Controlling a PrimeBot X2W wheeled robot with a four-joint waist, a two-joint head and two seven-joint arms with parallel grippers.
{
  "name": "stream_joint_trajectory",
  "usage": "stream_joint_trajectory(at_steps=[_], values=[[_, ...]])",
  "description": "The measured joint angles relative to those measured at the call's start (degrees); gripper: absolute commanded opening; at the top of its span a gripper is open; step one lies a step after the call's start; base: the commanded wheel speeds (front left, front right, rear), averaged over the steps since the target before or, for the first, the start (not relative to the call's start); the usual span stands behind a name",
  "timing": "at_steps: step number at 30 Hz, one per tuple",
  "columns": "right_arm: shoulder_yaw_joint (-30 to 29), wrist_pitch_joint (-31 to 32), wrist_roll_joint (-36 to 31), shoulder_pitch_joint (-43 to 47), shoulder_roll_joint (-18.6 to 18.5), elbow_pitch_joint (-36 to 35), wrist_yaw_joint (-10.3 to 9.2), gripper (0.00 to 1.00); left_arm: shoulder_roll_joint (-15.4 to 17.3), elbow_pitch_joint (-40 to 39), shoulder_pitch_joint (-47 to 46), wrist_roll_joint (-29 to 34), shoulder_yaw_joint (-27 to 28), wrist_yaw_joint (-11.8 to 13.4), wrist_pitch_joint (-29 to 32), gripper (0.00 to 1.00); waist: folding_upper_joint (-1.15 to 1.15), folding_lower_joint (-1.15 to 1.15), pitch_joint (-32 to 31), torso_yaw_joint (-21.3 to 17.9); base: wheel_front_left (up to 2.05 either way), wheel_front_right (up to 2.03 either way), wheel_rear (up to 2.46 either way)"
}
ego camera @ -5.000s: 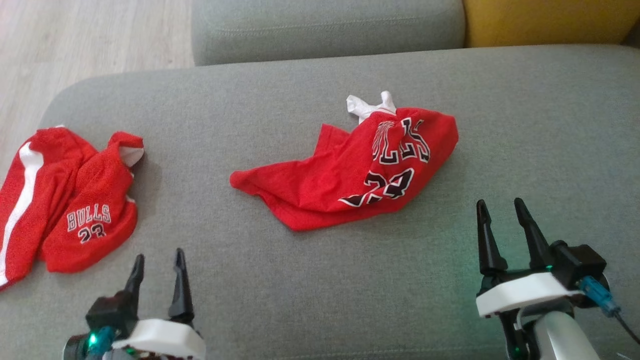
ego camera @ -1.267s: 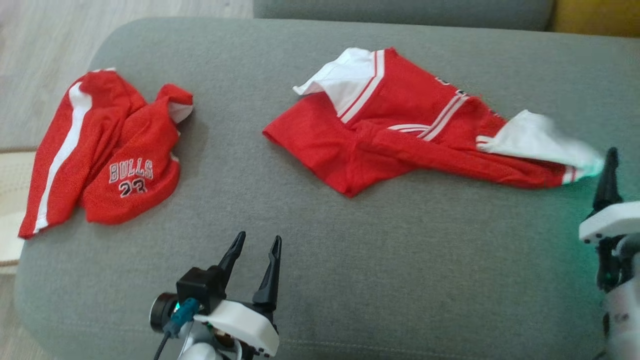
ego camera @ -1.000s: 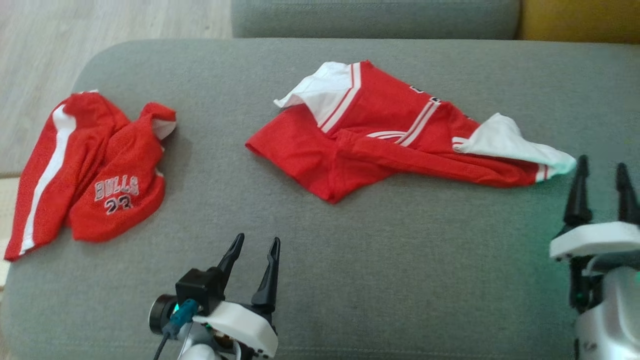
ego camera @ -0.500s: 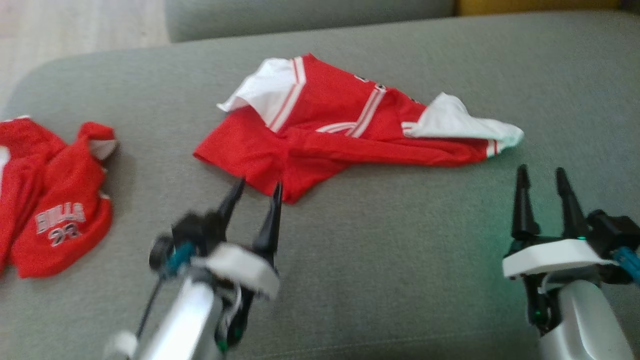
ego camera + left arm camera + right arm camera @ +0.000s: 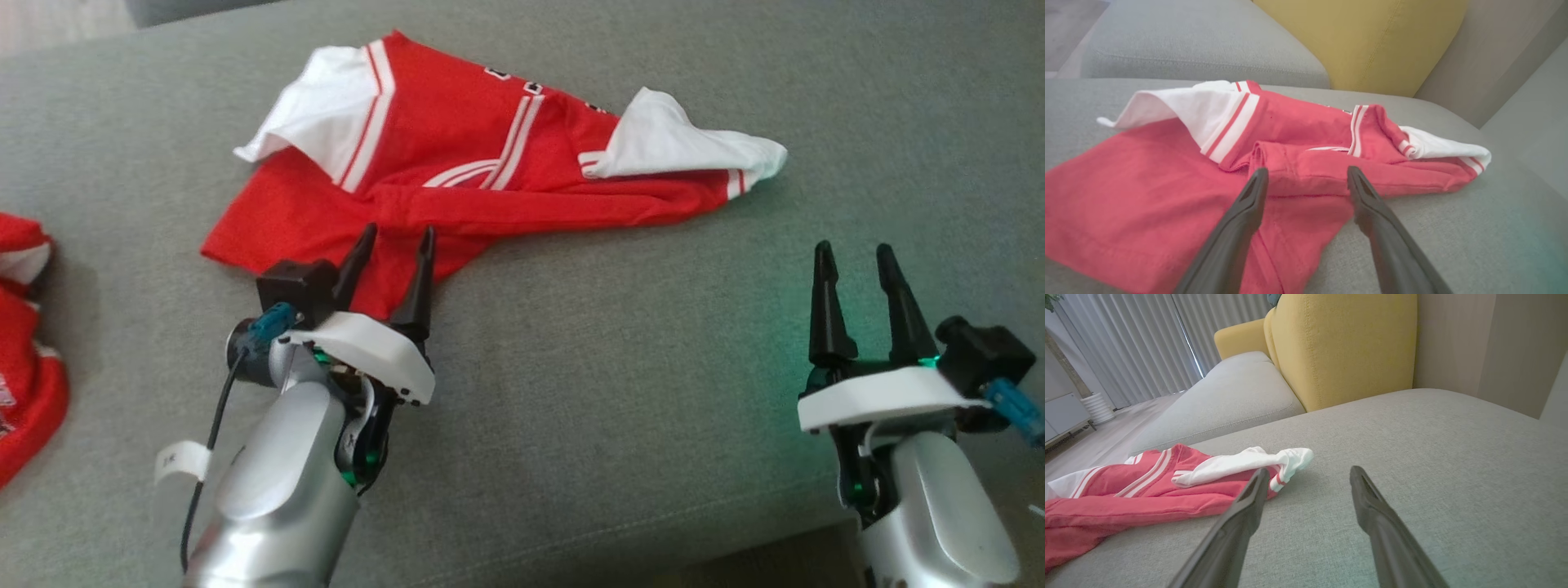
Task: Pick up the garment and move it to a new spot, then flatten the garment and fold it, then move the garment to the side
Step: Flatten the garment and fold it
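The red-and-white garment (image 5: 457,163) lay rumpled on the grey cushion (image 5: 612,343), toward eleven o'clock in the head view. The left gripper (image 5: 399,231) was spread above its seven o'clock corner. The right gripper (image 5: 853,247), likewise spread and empty, stood apart at four o'clock.

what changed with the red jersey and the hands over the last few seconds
The crumpled red and white jersey was turned over and drawn out lengthwise, white sleeves now showing. The right hand has pulled back from its sleeve, open. The left hand reached forward, open over the near hem. The other red garment stayed put.
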Motion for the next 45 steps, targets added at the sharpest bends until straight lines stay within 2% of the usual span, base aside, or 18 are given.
stream_joint_trajectory(at_steps=[15, 16, 17, 18, 19, 20, 28, 31, 38, 42, 45], values=[[1.4, 0.0, 1.1, -2.0, 0.0, -0.4, 0.00, 1.00, 0.0, 1.4, -1.6, -2.1, 1.0, 0.2, 0.0, 1.00, 0.00, 0.00, 2.3, -1.8, 0.00, 0.00, 0.00], [1.4, 0.0, 1.1, -2.0, 0.0, -0.4, 0.00, 1.00, 0.0, 1.4, -1.8, -2.3, 1.2, 0.2, 0.0, 0.65, 0.00, 0.00, 2.4, -1.9, 0.00, 0.00, 0.00], [1.4, 0.0, 1.1, -2.0, 0.0, -0.4, 0.00, 1.00, 0.0, 1.4, -2.0, -2.3, 1.3, 0.2, 0.0, 0.37, 0.00, 0.00, 2.5, -2.0, 0.00, 0.00, 0.00], [1.4, 0.0, 1.3, -2.0, 0.0, -0.4, 0.00, 1.00, 0.0, 1.4, -2.1, -2.3, 1.4, 0.2, 0.0, 0.37, 0.00, 0.00, 2.6, -2.0, 0.00, 0.00, 0.00], [1.4, 0.0, 1.4, -2.0, 0.0, -0.4, 0.00, 1.00, 0.0, 1.4, -2.2, -2.4, 1.5, 0.1, 0.0, 0.07, 0.00, 0.00, 2.7, -2.1, 0.00, 0.00, 0.00], [1.4, 0.0, 1.5, -2.0, 0.0, -0.3, 0.00, 1.00, 0.0, 1.5, -2.2, -2.6, 1.6, 0.1, 0.0, 0.00, 0.00, 0.00, 2.7, -2.1, 0.00, 0.00, 0.00], [-0.2, 0.0, 1.7, -1.9, 0.0, 0.2, 0.00, 1.00, -0.2, -0.6, -1.1, -1.4, 4.0, -0.2, 0.0, 0.00, 0.00, 0.00, 1.0, -1.1, 0.00, 0.00, 0.00], [-0.8, 0.0, 2.1, -1.3, 0.0, 0.5, 0.00, 1.00, -0.2, -3.4, 2.0, -0.5, 6.2, 1.4, 0.0, 0.00, 0.00, 0.00, -0.5, -0.2, 0.00, 0.00, 0.00], [-1.4, 0.0, 2.1, 1.2, 0.0, 1.8, 0.00, 1.00, -0.2, -6.1, 13.1, 0.6, 10.1, 2.4, 0.0, 0.00, 0.00, 0.00, -4.9, 2.7, 0.00, 0.00, 0.00], [-1.4, 0.0, 2.1, 2.0, 0.0, 2.3, 0.00, 1.00, -0.2, -7.2, 15.9, 1.1, 13.2, 3.8, 0.0, 0.00, 0.00, 0.00, -6.7, 3.5, 0.00, 0.00, 0.00], [-1.4, 0.0, 2.1, 2.6, 0.0, 2.3, 0.00, 1.00, -0.2, -8.1, 17.3, 1.8, 15.4, 3.9, 0.0, 0.00, 0.00, 0.00, -7.6, 3.8, 0.00, 0.00, 0.00]])
